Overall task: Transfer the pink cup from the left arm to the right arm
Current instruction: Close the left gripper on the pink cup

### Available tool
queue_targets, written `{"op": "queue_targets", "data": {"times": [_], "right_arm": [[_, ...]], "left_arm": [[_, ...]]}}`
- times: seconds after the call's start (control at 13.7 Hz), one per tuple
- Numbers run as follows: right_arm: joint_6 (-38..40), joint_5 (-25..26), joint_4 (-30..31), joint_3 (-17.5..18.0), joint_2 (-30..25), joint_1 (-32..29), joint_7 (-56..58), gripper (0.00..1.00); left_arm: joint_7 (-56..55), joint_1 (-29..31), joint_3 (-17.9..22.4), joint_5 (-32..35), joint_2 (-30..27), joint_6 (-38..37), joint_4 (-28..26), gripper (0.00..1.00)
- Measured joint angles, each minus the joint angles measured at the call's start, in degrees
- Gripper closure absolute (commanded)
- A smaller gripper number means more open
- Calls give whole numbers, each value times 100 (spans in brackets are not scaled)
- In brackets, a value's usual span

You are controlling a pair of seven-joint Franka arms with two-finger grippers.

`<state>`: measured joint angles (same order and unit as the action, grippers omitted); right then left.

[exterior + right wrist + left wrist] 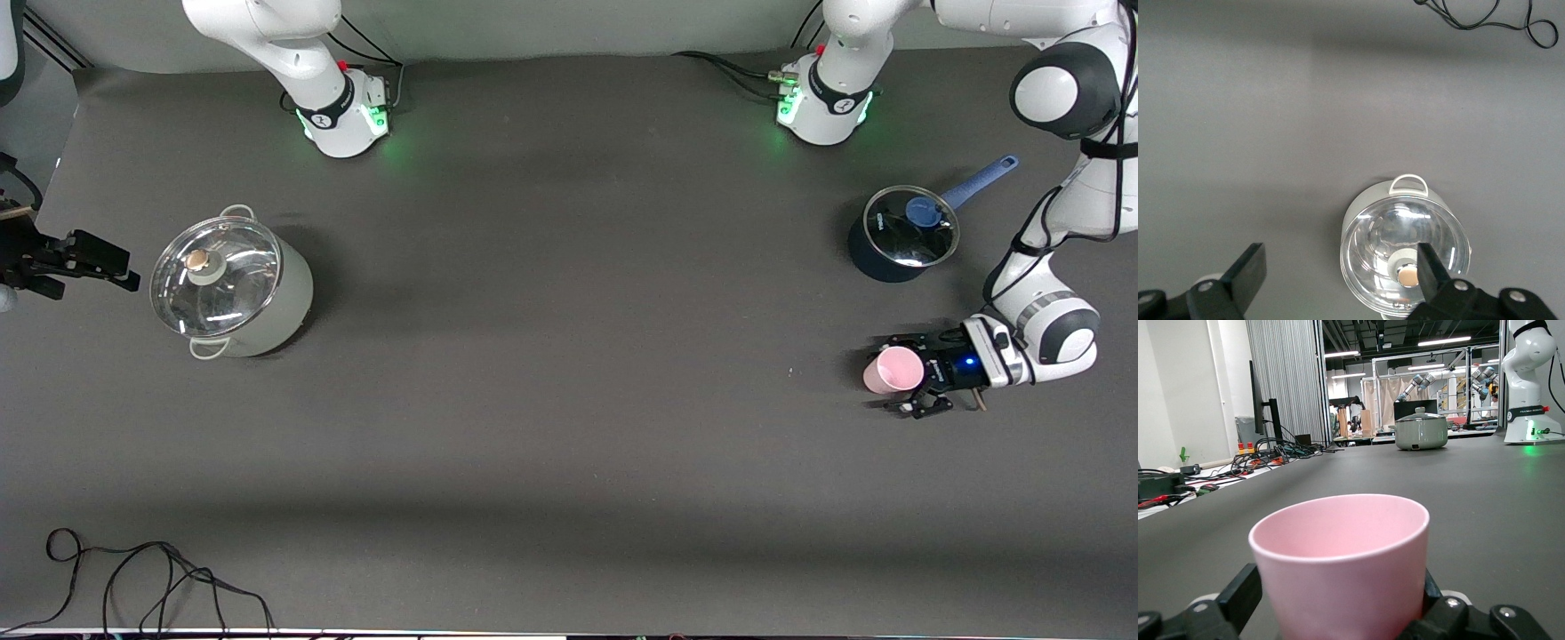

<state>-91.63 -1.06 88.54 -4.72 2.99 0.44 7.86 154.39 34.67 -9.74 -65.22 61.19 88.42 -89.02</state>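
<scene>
- the pink cup (892, 370) stands upright on the dark counter (569, 400) at the left arm's end, nearer to the front camera than the blue saucepan (898, 236).
- the left hand (898, 372) is low at the counter with its black fingers (1238, 597) on either side of the cup, spread wide; from the wrist view the cup (1341, 563) fills the space between them, but i cannot tell whether the pads actually press on its wall.
- the cup's rim is open and facing up, and the inside looks bare as far as i can see.
- the blue saucepan has a glass lid with a blue knob and a long blue handle pointing toward the left arm's end of the counter.
- the right hand (76, 262) hangs in the air at the right arm's end, by the counter's edge and beside the pale green pot (233, 284); its fingers (1248, 270) are spread apart and hold nothing. this arm waits.
- the pale green pot (1405, 247) sits on the counter with a glass lid, a round knob on top and a loop handle at each side.
- in the left wrist view that same pot (1421, 430) shows well apart from the cup, down the length of the counter.
- a loose black cable (151, 573) lies curled at the counter's edge closest to the front camera, toward the right arm's end.
</scene>
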Motion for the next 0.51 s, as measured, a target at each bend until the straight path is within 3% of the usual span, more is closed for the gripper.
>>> {"op": "queue_targets", "data": {"times": [0.07, 0.15, 0.22, 0.29, 0.51], "right_arm": [[1, 0, 0, 0, 0, 0, 0, 0], [9, 0, 0, 0, 0, 0, 0, 0], [27, 0, 0, 0, 0, 0, 0, 0], [37, 0, 0, 0, 0, 0, 0, 0], [38, 0, 0, 0, 0, 0, -2, 0]], "left_arm": [[0, -28, 0, -12, 1, 4, 0, 9], [0, -38, 0, -16, 2, 5, 0, 56], [3, -38, 0, -17, 2, 6, 0, 95], [28, -38, 0, -18, 2, 5, 0, 100], [75, -61, 1, -86, 5, 13, 1, 100]]}}
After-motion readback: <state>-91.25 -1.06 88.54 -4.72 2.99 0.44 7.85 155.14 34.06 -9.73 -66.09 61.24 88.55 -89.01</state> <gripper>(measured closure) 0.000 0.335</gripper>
